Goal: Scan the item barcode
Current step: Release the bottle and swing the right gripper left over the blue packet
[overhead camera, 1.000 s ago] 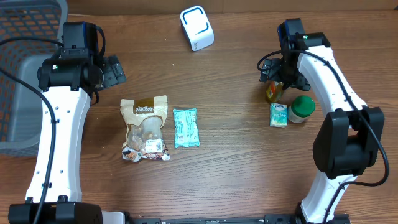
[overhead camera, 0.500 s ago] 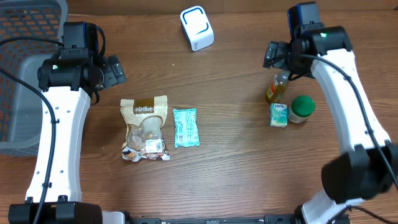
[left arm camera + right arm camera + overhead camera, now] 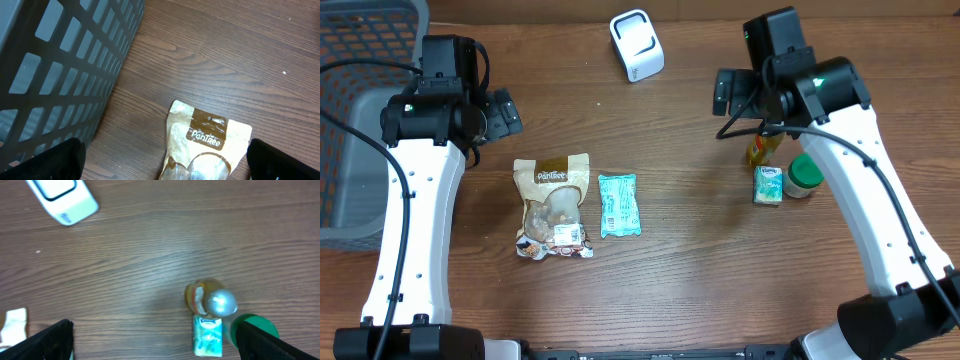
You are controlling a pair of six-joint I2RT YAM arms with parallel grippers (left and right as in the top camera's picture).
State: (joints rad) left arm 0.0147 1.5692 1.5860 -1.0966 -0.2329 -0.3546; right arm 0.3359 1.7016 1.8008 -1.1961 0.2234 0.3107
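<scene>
Now right claw (image 3: 727, 93) has swung left of bottle (image 3: 761, 150).

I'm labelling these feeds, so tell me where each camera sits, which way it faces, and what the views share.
Overhead: fixed above the table, looking straight down; shows the left pincer and right pincer, both open.
Left wrist: rides behind the left pincer, looking down at the basket and snack pouch; own fingertips at the bottom corners.
Right wrist: rides behind the right pincer, looking down at the scanner and bottle; own fingertips likewise.
Shared: the overhead also shows the snack pouch, scanner and bottle.
</scene>
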